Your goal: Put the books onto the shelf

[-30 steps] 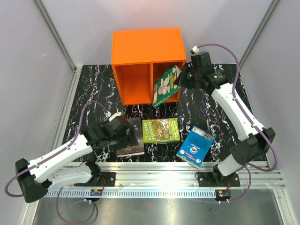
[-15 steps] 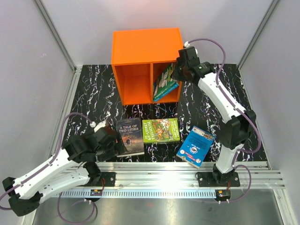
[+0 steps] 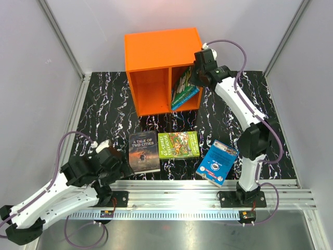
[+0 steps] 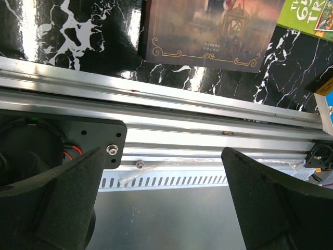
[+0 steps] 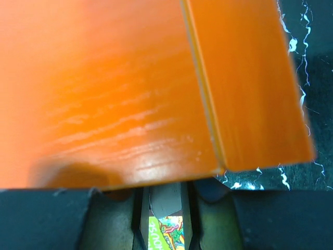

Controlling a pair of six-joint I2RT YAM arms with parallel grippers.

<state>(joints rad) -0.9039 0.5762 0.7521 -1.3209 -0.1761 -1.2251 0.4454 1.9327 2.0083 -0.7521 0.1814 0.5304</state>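
Right wrist: green book [image 5: 166, 235], mostly hidden, gripped by right claw [image 5: 165, 208]; left claw [image 4: 161, 159] released.

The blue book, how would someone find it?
Find the big orange shelf at the back of the black table. Three books lie flat in front of it; the blue book is the rightmost, tilted, with a white round emblem, unlike the brown book and green book.

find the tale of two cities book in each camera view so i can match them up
top external: brown book lying flat near the front edge, left of centre
left wrist: top centre, only its near end in frame
right wrist: not in it
shared landmark: green book beside it, in top external and left wrist
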